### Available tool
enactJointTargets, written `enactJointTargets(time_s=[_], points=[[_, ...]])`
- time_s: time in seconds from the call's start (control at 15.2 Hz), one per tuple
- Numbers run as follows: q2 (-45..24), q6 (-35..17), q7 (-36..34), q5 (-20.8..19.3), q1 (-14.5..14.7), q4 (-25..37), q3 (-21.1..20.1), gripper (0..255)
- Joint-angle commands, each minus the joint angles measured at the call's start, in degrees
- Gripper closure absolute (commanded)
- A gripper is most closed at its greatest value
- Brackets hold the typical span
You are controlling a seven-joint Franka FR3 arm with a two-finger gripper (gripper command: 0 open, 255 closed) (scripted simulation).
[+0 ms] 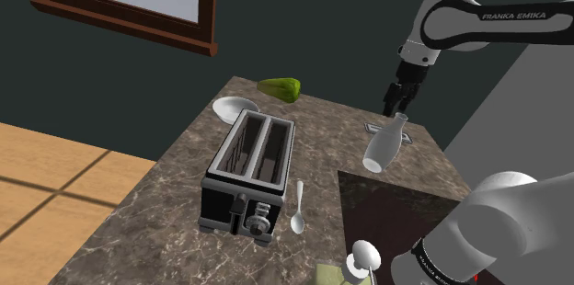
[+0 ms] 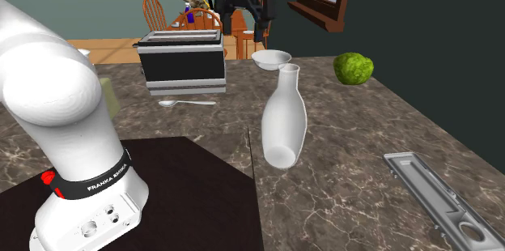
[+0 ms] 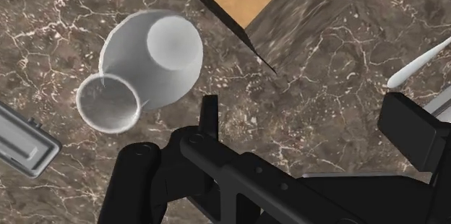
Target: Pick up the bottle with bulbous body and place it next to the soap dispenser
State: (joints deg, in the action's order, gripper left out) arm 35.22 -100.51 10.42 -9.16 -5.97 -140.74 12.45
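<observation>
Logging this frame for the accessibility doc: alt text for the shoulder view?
White robot arm holds its open black gripper above a white bulbous bottle on a brown marbled counter. A black-and-silver toaster sits mid-counter with a spoon beside it; a white bowl and a green vegetable lie at the far end.

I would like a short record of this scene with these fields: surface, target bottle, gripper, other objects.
surface: brown marbled counter
bottle: white bottle with bulbous body, upright, neck up, not held
gripper: all-black two-finger gripper, open, above the bottle, not touching it
others: black-and-silver two-slot toaster; white spoon; white bowl; lumpy green vegetable
</observation>
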Motion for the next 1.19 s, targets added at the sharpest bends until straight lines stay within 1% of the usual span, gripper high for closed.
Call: enactJointTargets(time_s=[0.0, 0.26, 0.46, 0.53, 0.99, 1.12], points=[[-2.5, -1.4, 3.1, -1.3, -0.7, 1.3, 2.4, 0], [-8.3, -4.5, 9.2, -3.1, -1.8, 4.4, 7.1, 0], [-13.2, -6.7, 13.9, -3.5, -2.4, 7.4, 10.5, 0], [-13.9, -7.0, 14.5, -3.5, -2.5, 7.9, 10.9, 0], [-15.2, -13.1, 14.5, -4.0, -2.8, 3.0, 11.9, 0], [-15.2, -13.1, 14.5, -4.0, -2.8, 3.0, 11.9, 0]])
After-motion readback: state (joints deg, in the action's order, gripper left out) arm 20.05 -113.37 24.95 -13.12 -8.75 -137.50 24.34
